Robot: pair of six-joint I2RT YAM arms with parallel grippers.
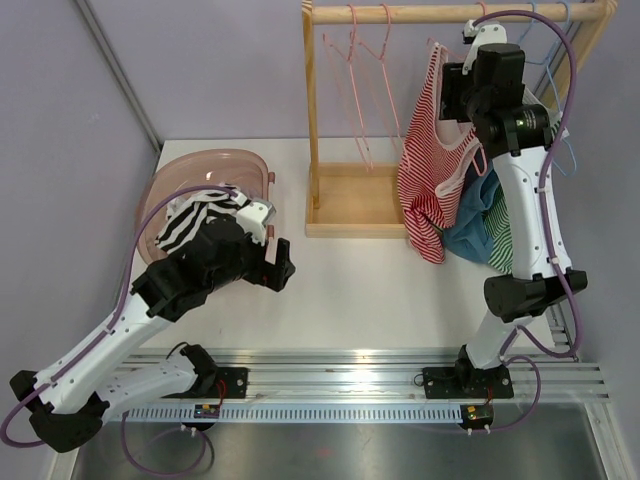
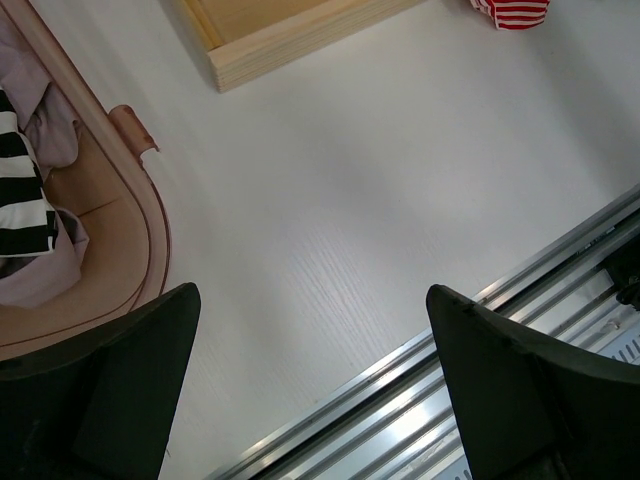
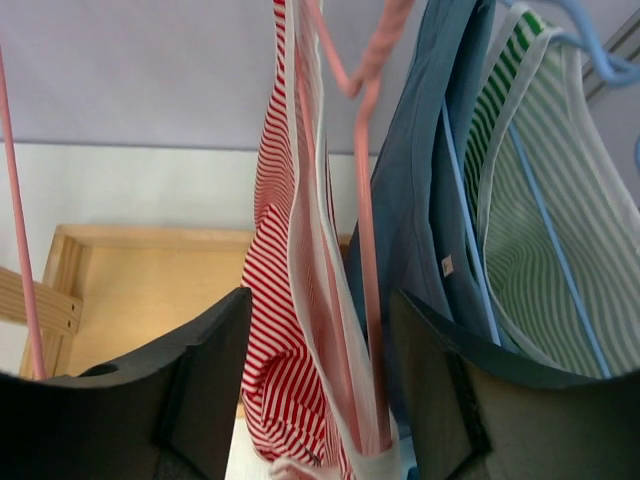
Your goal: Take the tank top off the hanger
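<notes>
We count three hanging on one rack (image 1: 311, 120): a red-striped tank top (image 1: 428, 165), a blue top (image 1: 466, 227), a green-striped top (image 1: 496, 245). We also count one pink basin (image 1: 185, 175).

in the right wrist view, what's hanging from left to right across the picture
thin pink wire of an empty hanger → red-and-white striped tank top → plain blue garment → green-and-white striped garment

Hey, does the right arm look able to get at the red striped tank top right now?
Probably yes: the right gripper is up at the rail with the red striped tank top and its pink hanger hanging between its open jaws, nothing in the way.
</notes>
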